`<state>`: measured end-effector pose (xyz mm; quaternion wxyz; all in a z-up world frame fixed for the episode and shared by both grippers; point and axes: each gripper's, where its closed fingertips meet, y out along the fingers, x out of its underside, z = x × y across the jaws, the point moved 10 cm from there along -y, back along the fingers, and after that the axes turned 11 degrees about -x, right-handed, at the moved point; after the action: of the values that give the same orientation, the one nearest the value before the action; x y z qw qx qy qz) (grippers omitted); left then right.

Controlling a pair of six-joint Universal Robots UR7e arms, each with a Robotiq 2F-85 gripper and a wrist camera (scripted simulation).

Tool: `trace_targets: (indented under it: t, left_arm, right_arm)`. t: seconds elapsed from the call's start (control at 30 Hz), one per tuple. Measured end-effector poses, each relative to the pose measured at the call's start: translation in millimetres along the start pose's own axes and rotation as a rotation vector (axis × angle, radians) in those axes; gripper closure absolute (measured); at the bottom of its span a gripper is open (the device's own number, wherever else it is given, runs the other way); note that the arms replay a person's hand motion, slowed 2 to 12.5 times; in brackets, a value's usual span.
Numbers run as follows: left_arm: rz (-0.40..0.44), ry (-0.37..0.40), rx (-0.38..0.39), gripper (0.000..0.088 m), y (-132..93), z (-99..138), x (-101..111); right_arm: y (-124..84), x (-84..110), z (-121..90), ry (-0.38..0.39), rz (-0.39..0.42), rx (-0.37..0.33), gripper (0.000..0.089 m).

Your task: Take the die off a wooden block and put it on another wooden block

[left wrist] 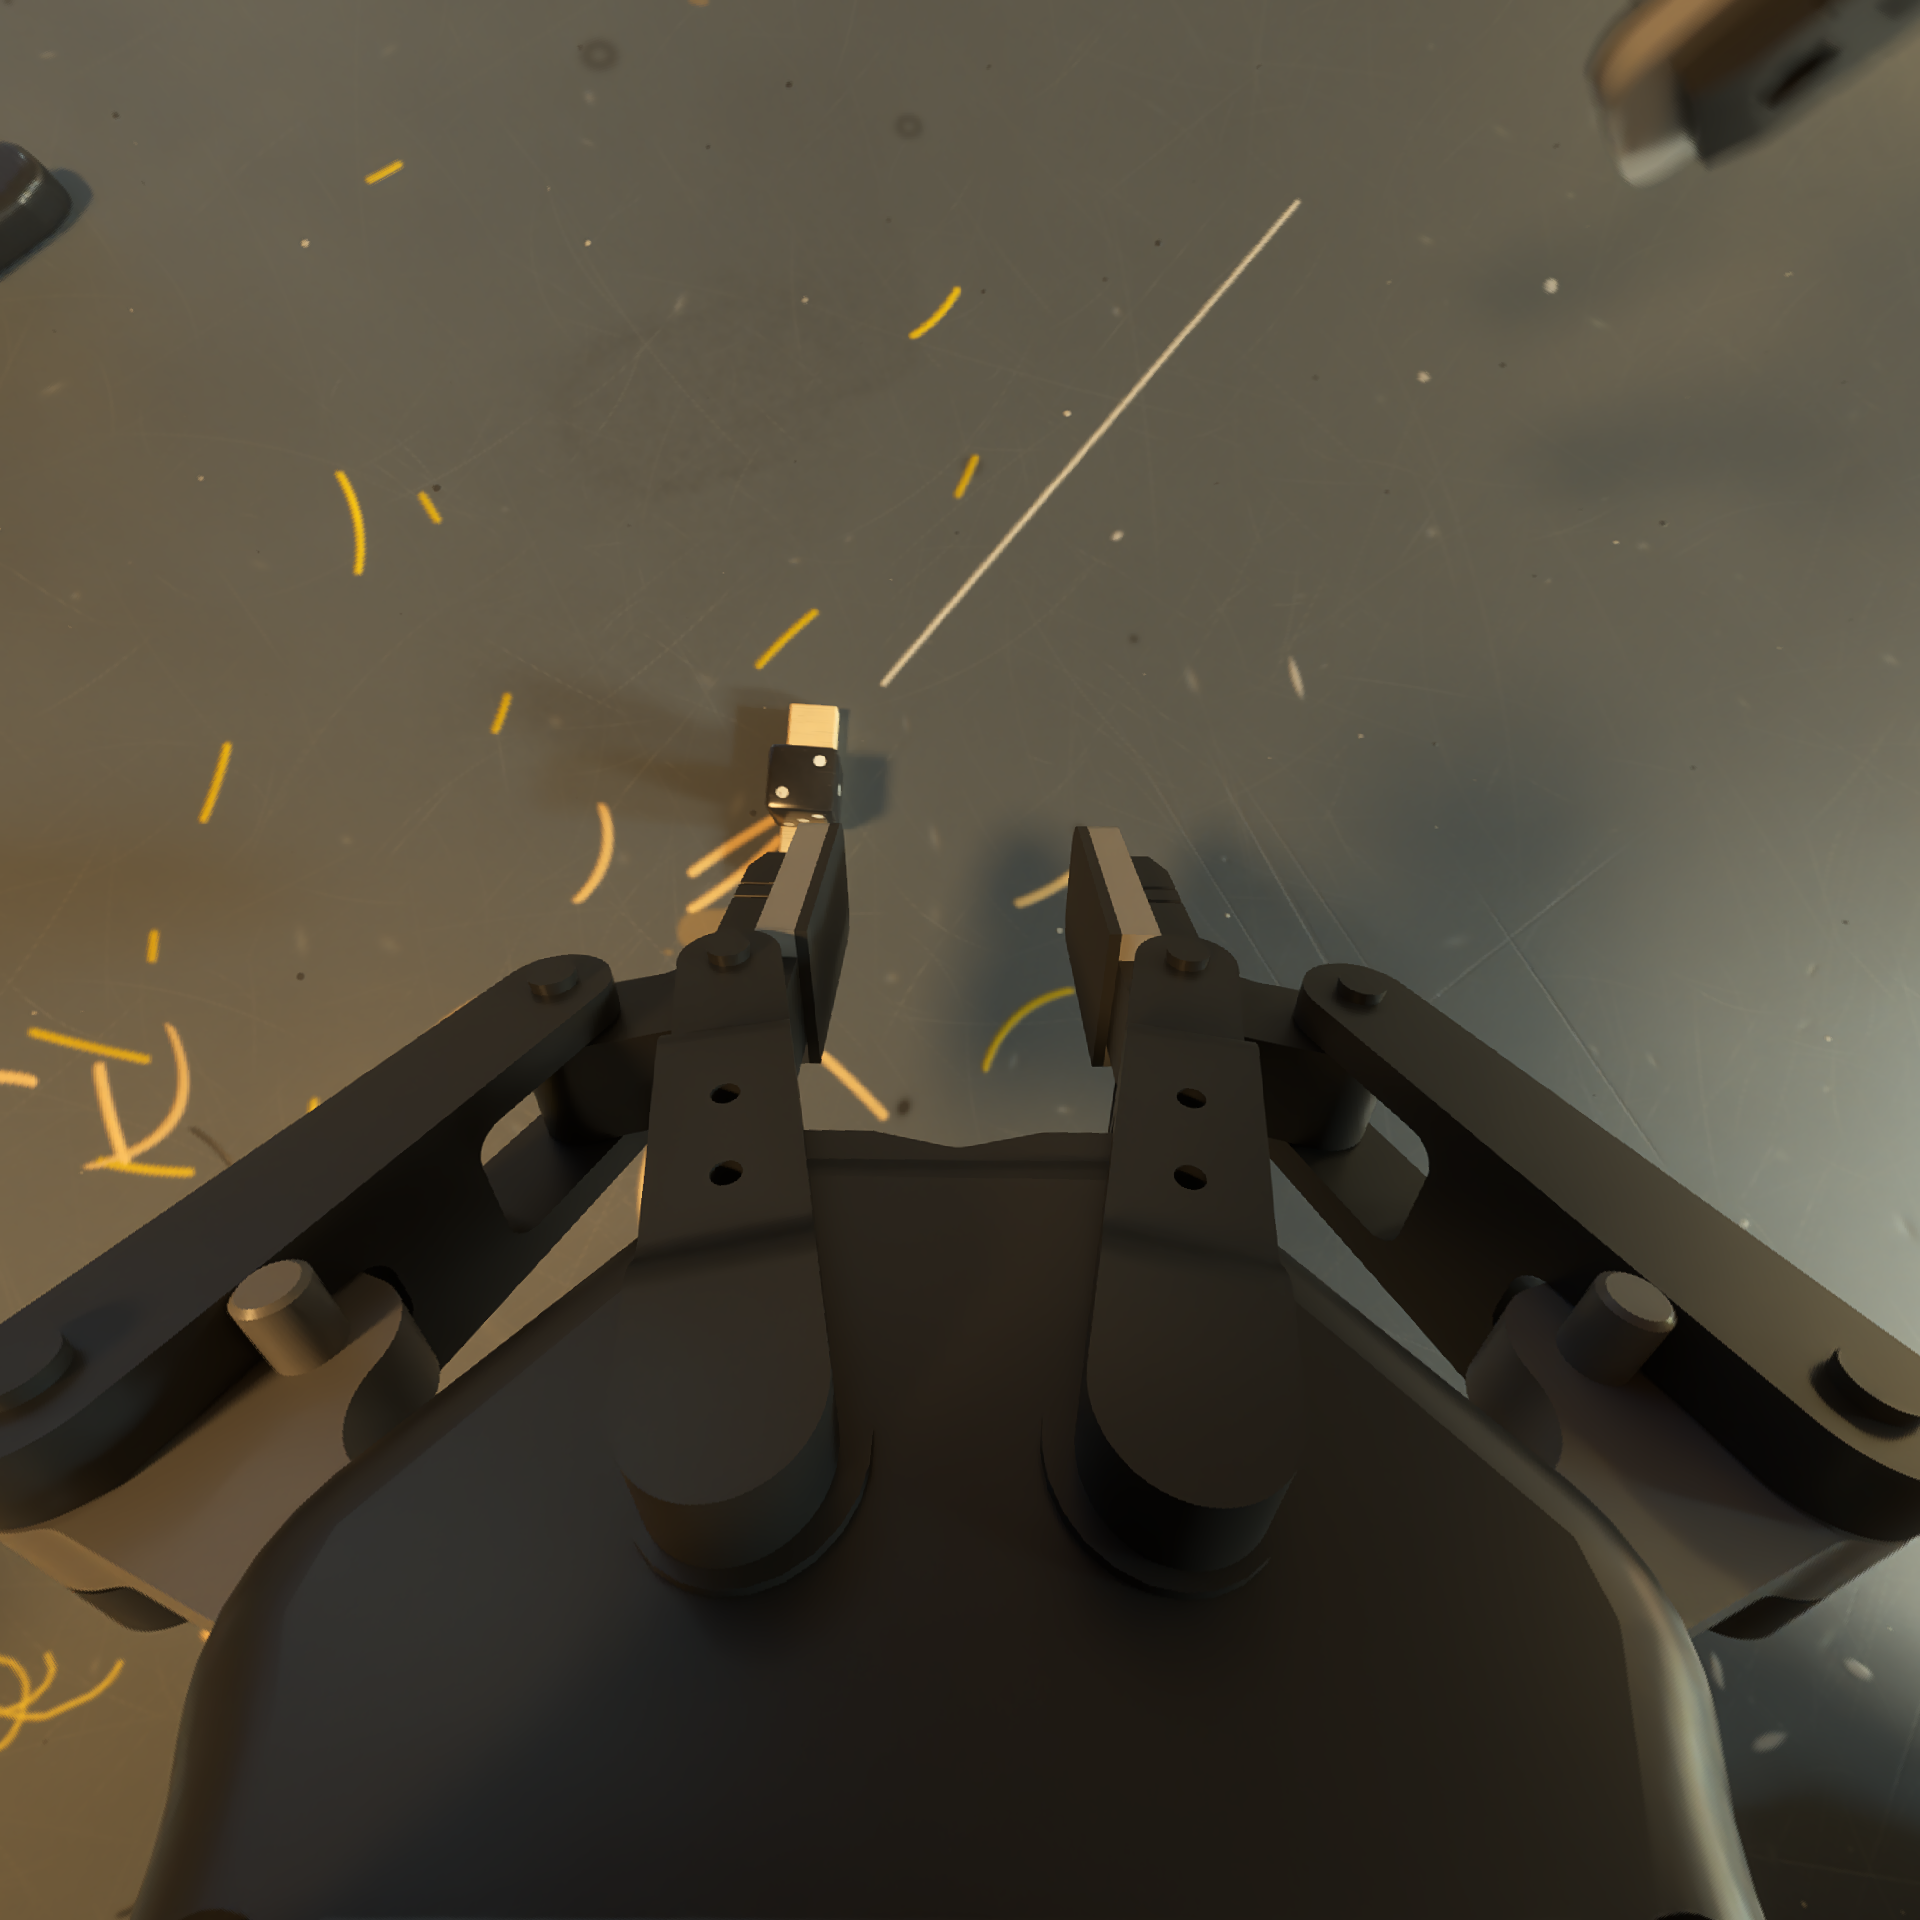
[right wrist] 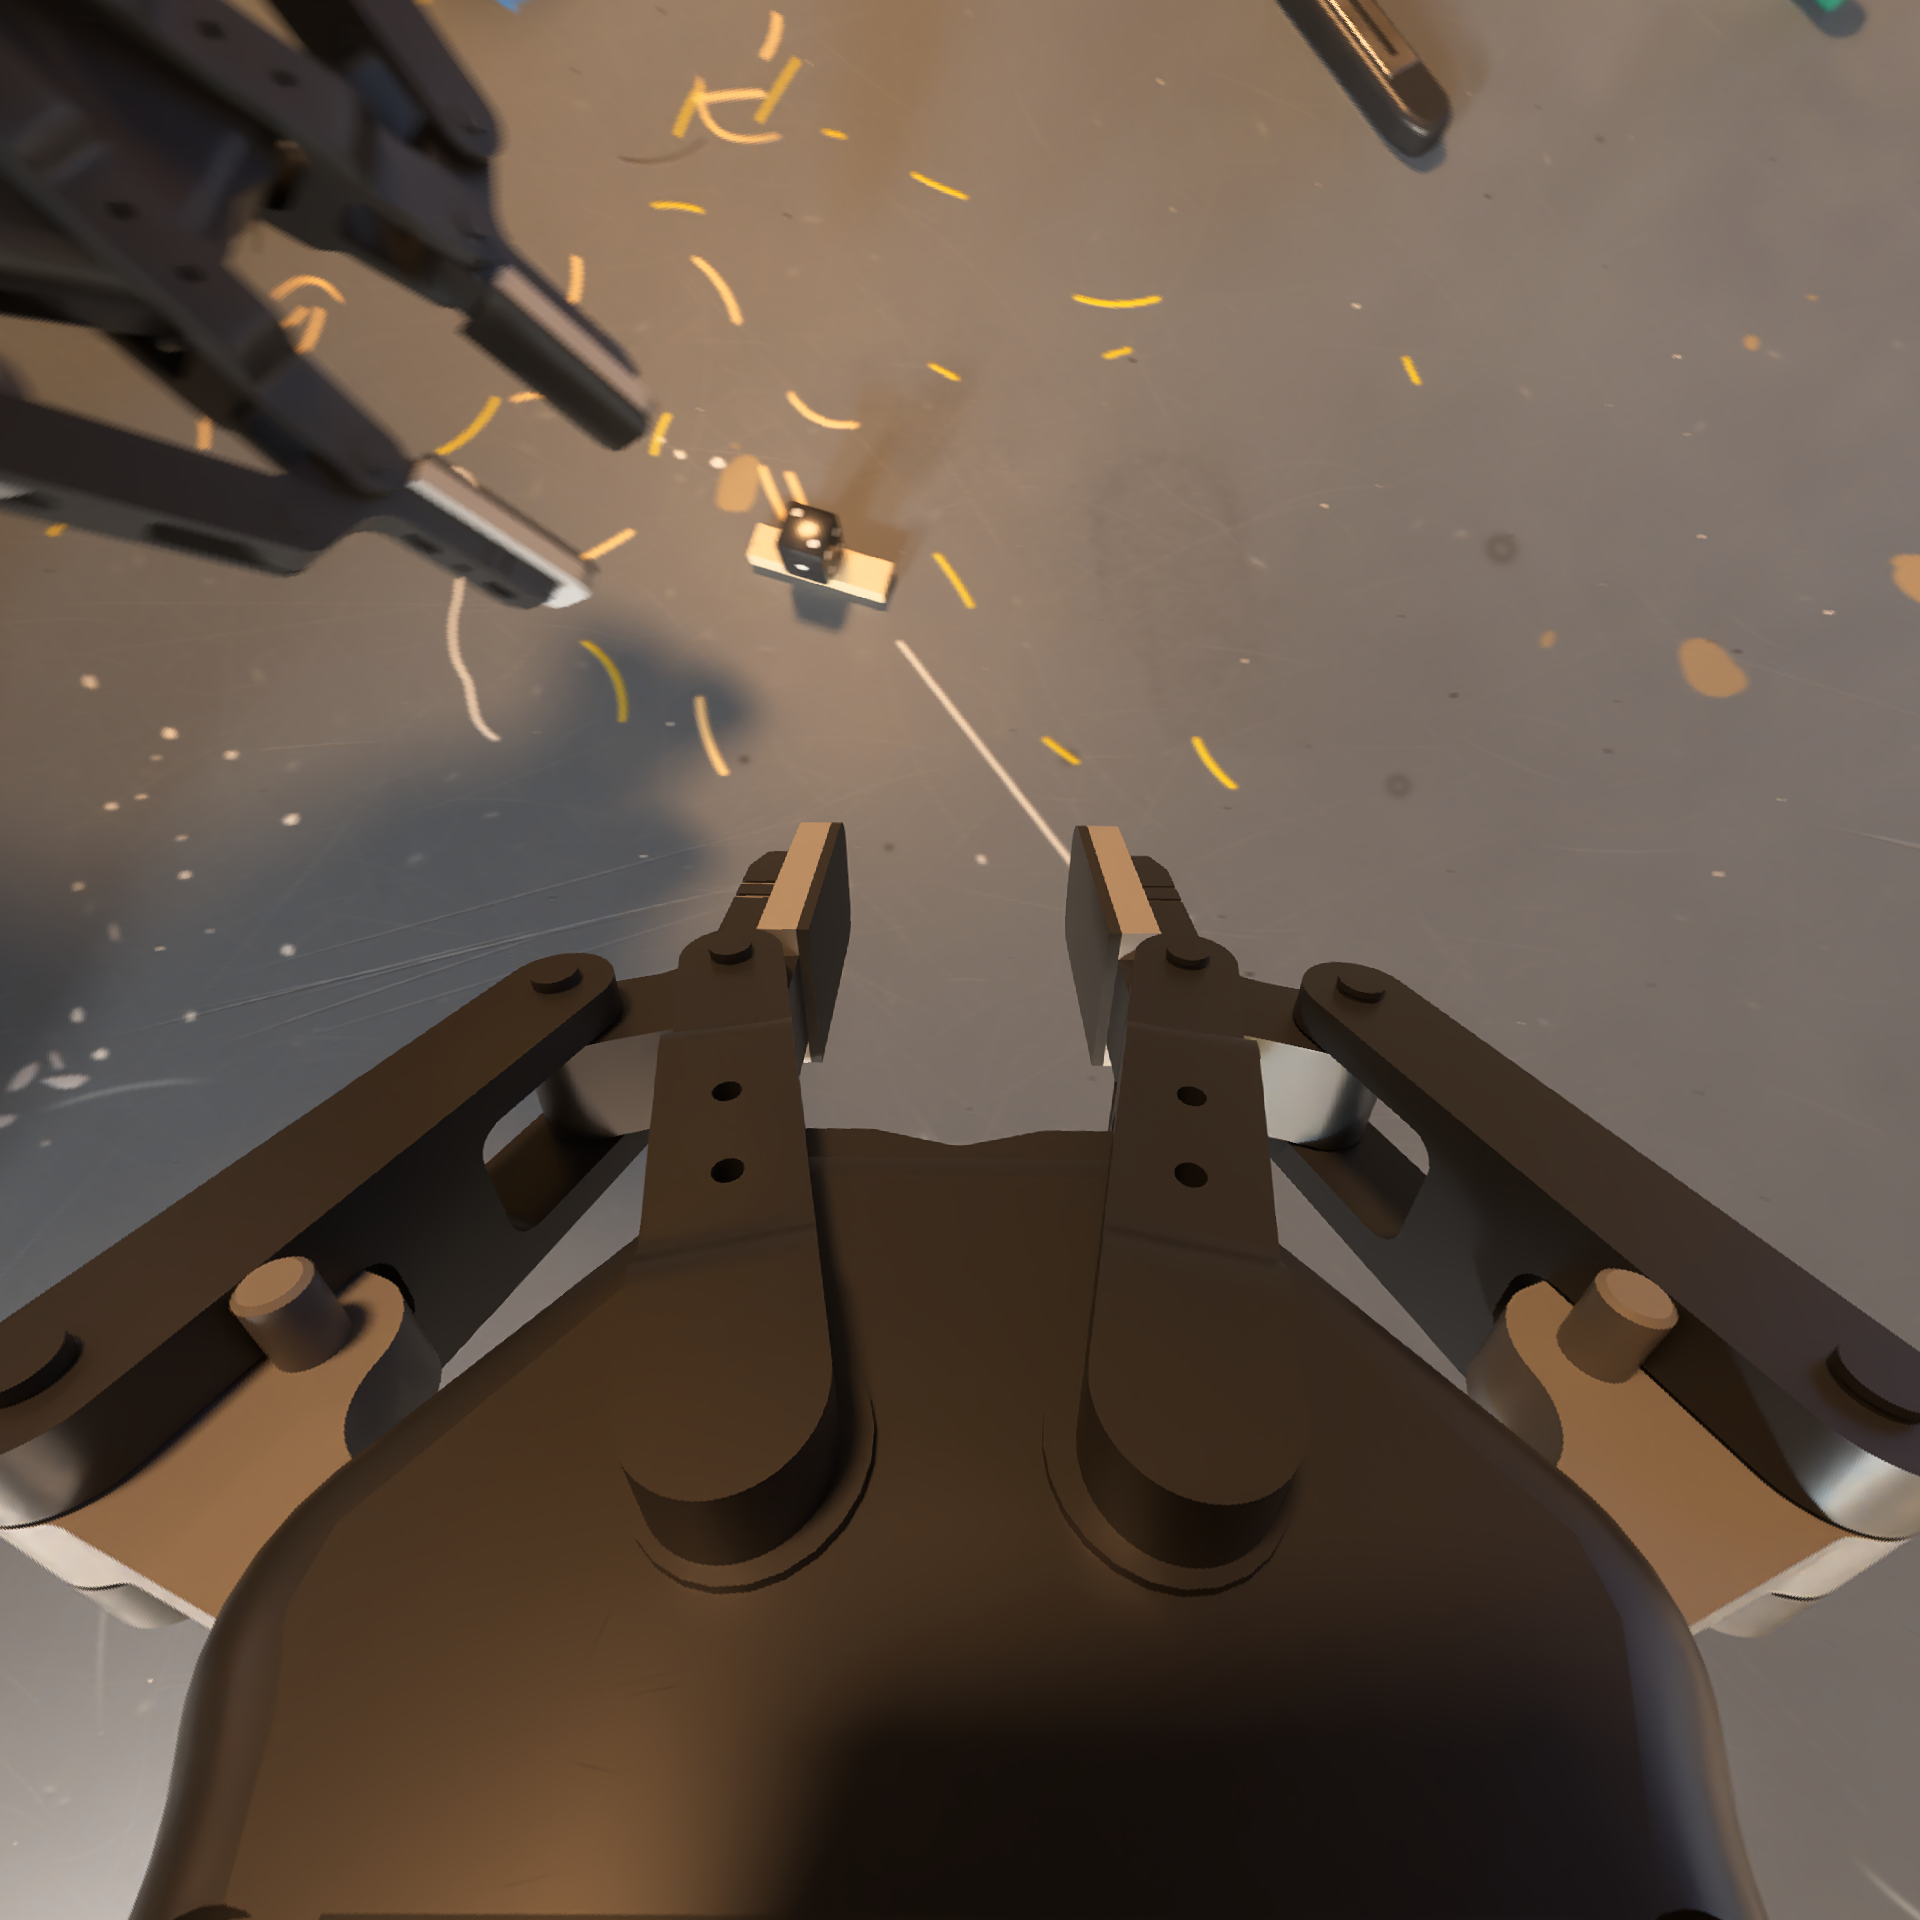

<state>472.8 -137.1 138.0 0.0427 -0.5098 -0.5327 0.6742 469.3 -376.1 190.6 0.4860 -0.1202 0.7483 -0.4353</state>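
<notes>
Our left gripper (left wrist: 956,894) hangs with jaws apart and empty, just short of the black die (left wrist: 803,781), which sits on a pale wooden block (left wrist: 816,724) on the scuffed grey table (left wrist: 1351,727). Beyond the die, our right gripper (right wrist: 956,894) holds its jaws spread, gripping nothing.

Bare table (right wrist: 1351,623) rings the die (right wrist: 808,538) on its block (right wrist: 873,578); left pincer (right wrist: 592,499) hangs near
</notes>
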Motion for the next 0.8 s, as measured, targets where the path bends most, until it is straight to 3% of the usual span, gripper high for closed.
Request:
trace_targets:
  t: [0.3, 0.63, 0.8]
  left_arm:
    - [0.045, 0.014, -0.004, 0.0523, -15, 13, 14]
    - [0.048, 0.037, -0.030, 0.0525, -20, 20, 26]
    - [0.036, 0.038, -0.017, 0.0525, -20, 22, 31]
  right_arm:
    - [5, -36.5, 48, 0.073, -0.178, 0.086, 0.0524]
    - [36, -57.1, 100, 0.240, -0.458, 0.123, 0.0518]
    - [54, -62.2, 120, 0.304, -0.561, 0.150, 0.0518]
